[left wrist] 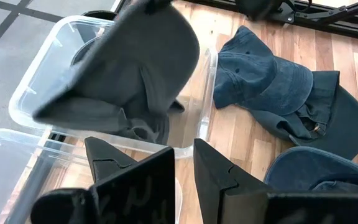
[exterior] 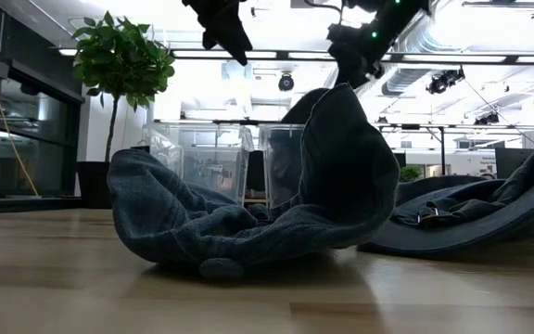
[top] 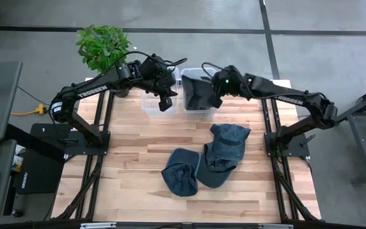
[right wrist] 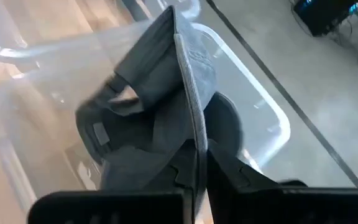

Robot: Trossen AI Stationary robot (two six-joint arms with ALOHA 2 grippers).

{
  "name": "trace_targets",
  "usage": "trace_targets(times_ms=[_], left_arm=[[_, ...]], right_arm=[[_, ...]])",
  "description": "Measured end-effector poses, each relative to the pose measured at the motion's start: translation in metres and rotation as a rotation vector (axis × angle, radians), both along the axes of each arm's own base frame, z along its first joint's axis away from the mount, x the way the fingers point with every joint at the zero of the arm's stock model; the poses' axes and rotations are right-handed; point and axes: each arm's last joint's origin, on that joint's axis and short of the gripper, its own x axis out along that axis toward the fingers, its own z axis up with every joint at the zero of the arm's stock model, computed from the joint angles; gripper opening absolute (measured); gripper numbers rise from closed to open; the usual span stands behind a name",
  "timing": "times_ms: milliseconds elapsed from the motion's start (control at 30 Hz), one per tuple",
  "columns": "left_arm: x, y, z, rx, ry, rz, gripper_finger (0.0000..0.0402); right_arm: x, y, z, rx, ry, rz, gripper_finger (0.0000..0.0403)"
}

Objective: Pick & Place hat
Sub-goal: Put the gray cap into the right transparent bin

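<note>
Crumpled denim hat (exterior: 248,223) lies nearest the low camera, close to the front edge of the surface (top: 132,152). A second denim hat (top: 224,152) lies just beside it, toward the right edge and a little farther back.

At the back edge stand two clear bins side by side. The right bin (top: 199,95) has a dark grey hat (right wrist: 160,112) at it, and this is the hat in hand: the right gripper (top: 216,97) sits over that bin's right rim with its fingers (right wrist: 229,168) pinched shut on the hat's thin edge, the brim standing on end between them. Most of the hat hangs down from the fingers into the bin, so the coming move looks like a plain let-go with the hat already over its place, though I cannot tell whether it touches the bin floor.

The left bin (top: 151,102) has the left gripper (top: 165,100) over its right rim, fingers closed on nothing. Of the three hats on the surface, the second one and the one overlapping it lie nearer the right arm and the crumpled one sits about midway between the arms.
</note>
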Motion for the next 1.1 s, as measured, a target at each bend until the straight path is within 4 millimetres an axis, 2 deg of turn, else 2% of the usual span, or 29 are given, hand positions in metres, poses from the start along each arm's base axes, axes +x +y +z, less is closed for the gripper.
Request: trace_targets(times_ms=[233,400,567,833,1100], left_arm=[[0.0,0.0,0.0,-0.002,0.0,0.0,0.0],[0.0,0.0,0.0,-0.003,-0.001,0.0,0.0],[0.0,0.0,0.0,-0.003,-0.001,0.0,0.0],[0.0,0.0,0.0,-0.017,0.0,0.011,0.0],[-0.002,-0.001,-0.002,-0.029,0.025,0.013,0.0]], right_arm=[[-0.017,-0.022,0.037,0.13,-0.049,-0.004,0.0009],[-0.02,-0.042,0.042,0.22,-0.013,-0.026,0.0007],[-0.007,-0.061,0.032,0.297,0.05,-0.023,0.0007],[0.028,-0.086,0.02,0.365,0.067,0.012,0.0008],[0.05,-0.102,-0.016,0.443,0.164,0.006,0.0008]])
